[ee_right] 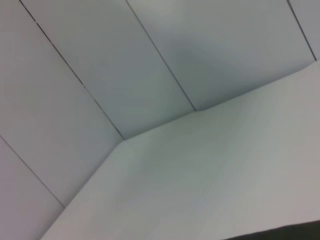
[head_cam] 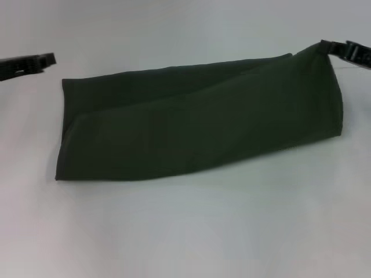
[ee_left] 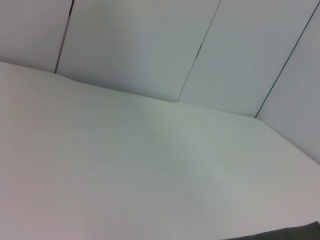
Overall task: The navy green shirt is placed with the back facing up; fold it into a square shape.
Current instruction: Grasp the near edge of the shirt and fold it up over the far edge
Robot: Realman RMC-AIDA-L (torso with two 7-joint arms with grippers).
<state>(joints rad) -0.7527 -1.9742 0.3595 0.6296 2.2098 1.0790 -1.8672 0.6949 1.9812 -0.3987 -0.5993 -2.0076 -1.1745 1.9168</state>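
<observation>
Pinching navy green shirt (head_cam: 197,121) corner, right pincer (head_cam: 331,48) clenched, left pincer (head_cam: 51,59) nearly shut, state unclear

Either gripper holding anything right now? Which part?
Right gripper pinches the shirt by its far right corner, lifting it. Left gripper holds nothing, away from the cloth.

You're looking at the navy green shirt (head_cam: 197,124), a plain dark olive cloth with no lettering showing, folded lengthwise into a long band. It stretches across the middle of the white surface (head_cam: 185,231), left to right. The left end lies flat, its near corner squared off. A soft diagonal crease runs along the band from the left end toward the far right. The right end is raised, its far right corner drawn up to a point above the rest. Each wrist view shows only a dark sliver of it.
</observation>
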